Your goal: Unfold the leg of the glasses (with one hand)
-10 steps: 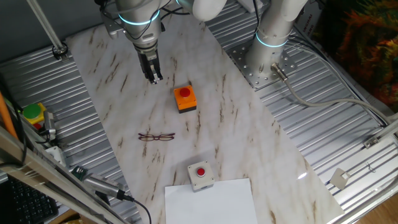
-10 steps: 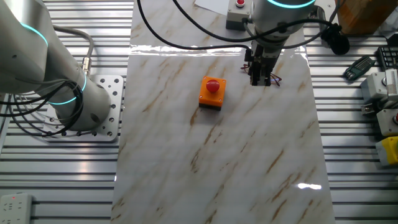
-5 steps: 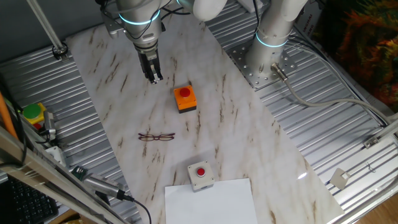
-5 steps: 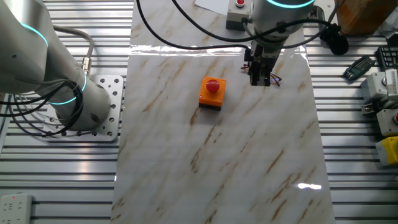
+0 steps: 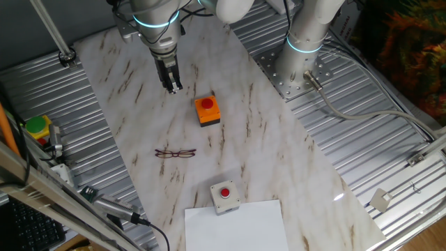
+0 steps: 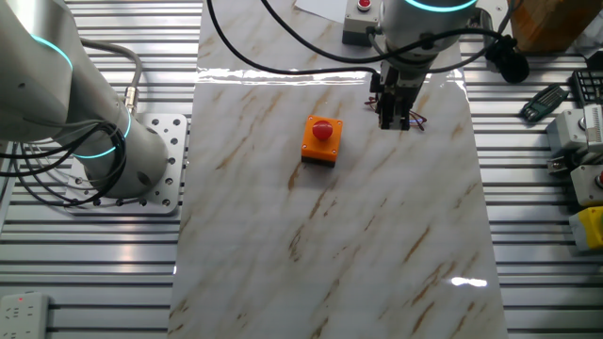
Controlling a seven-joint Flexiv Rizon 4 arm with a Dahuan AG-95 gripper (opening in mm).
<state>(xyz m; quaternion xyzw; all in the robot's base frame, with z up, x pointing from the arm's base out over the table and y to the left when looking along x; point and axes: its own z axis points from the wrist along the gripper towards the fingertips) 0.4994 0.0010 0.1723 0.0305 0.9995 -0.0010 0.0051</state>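
marble-patterned sheeting covers the bench [image 5: 279, 160], flanked by ribbed metal panels on both sides, and nothing on it has shifted over the last second: every frame matches the one before. the claw [image 5: 171, 86] hangs over the far part of the sheet, pointing down, its fingers close together with nothing between them; whether they are fully clenched i cannot tell. the glasses [image 5: 175, 153] lie flat and folded on the marble, well apart from the claw, nearer the grey button box [image 5: 224, 196] and the white paper [image 5: 237, 224]. the orange button box [image 5: 207, 110] sits to the right of claw and glasses. in the other fixed view only a sliver of the glasses [image 6: 417, 121] peeks out beside the claw [image 6: 394, 121]. the stillness suggests the task has not really begun; the approach is not yet made.
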